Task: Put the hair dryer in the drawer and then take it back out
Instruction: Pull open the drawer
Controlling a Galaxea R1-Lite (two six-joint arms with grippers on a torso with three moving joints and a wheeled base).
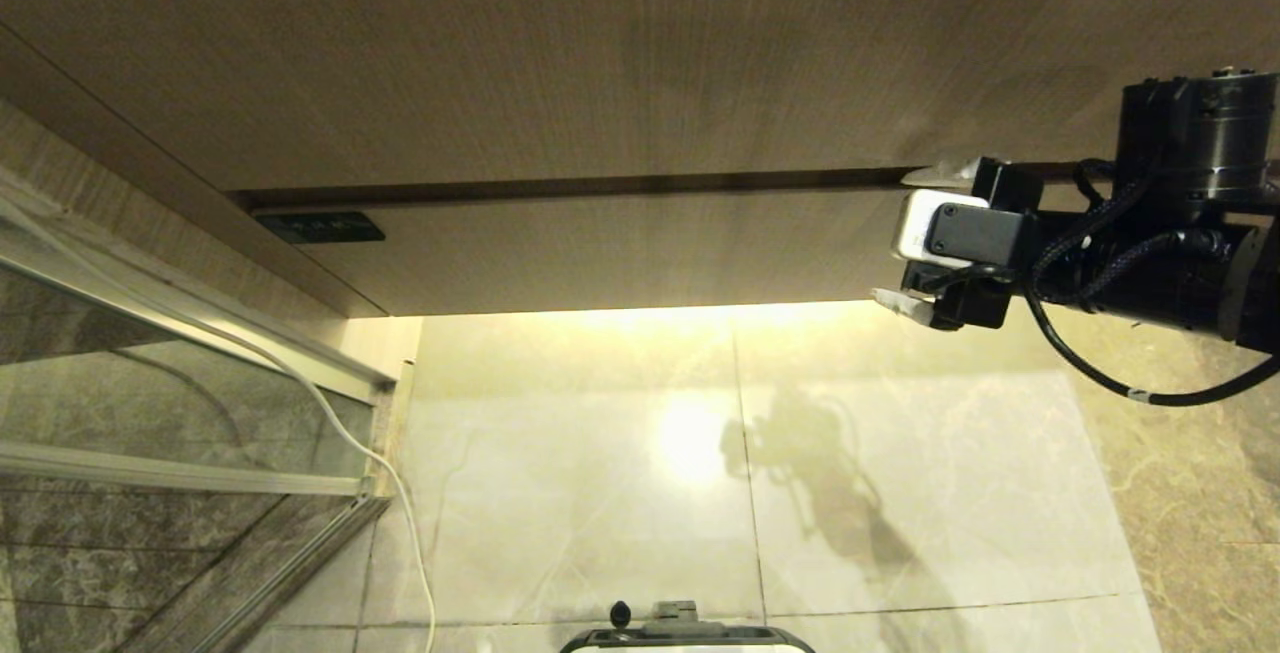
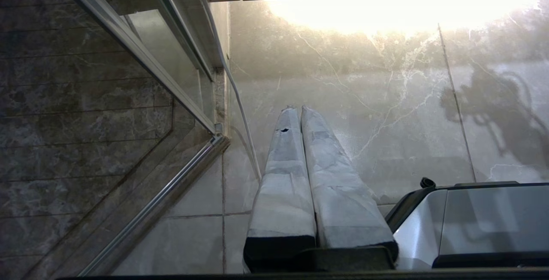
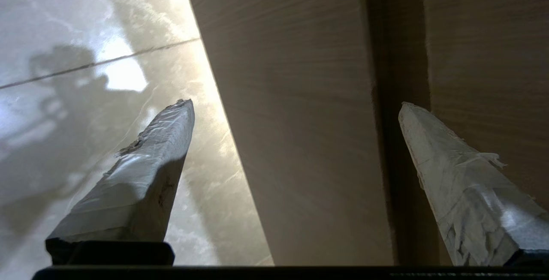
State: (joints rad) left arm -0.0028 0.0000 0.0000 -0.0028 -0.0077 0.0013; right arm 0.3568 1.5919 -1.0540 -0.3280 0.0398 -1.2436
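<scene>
The drawer (image 1: 620, 248) is the lower wood-grain panel of the vanity, and it is closed under a dark gap. My right gripper (image 1: 905, 236) is at the drawer front's right end and stands open, one fingertip level with the gap and the other at the panel's bottom edge. In the right wrist view the drawer (image 3: 300, 143) fills the space between the spread fingers of the right gripper (image 3: 295, 104), which hold nothing. My left gripper (image 2: 299, 109) hangs shut over the floor. The hair dryer is out of view.
A glass shower door (image 1: 150, 383) with a metal frame stands at the left, with a white cable (image 1: 380, 473) running down beside it. A small black plate (image 1: 320, 227) sits at the panel's left end. The robot's base (image 1: 685, 638) is on the marble floor (image 1: 900, 453).
</scene>
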